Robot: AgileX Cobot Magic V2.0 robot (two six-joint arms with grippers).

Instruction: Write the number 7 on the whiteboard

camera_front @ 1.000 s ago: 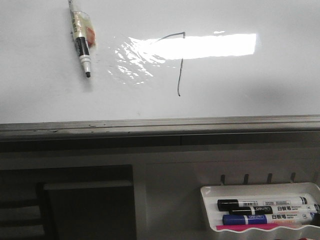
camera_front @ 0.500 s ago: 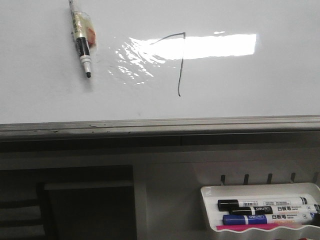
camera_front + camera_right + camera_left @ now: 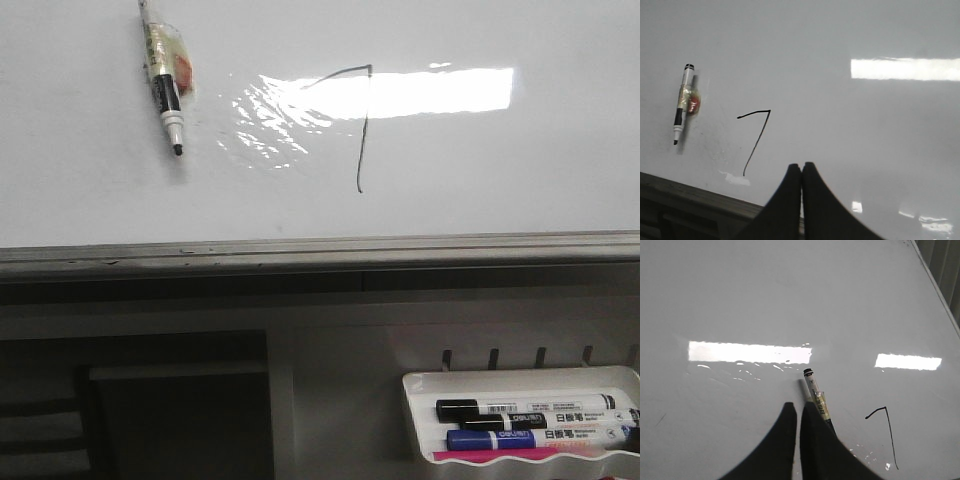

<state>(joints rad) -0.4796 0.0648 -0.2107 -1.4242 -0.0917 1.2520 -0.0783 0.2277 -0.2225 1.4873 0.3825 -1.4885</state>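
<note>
Shifted barely: marker (image 3: 164,82) beside number 7 (image 3: 358,125) on whiteboard (image 3: 500,170). Left claw (image 3: 796,412) slightly open, right claw (image 3: 801,170) pressed together.

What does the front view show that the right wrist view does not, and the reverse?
Only the front view shows the white tray below the board, holding several capped markers.

Only the right wrist view shows the right gripper, its fingers together with nothing between them.

Both show the whiteboard, its grey frame edge, the number 7 drawn in a thin dark line, and an uncapped marker lying on the board apart from the 7, with tape around its barrel. Neither view shows the left gripper.
</note>
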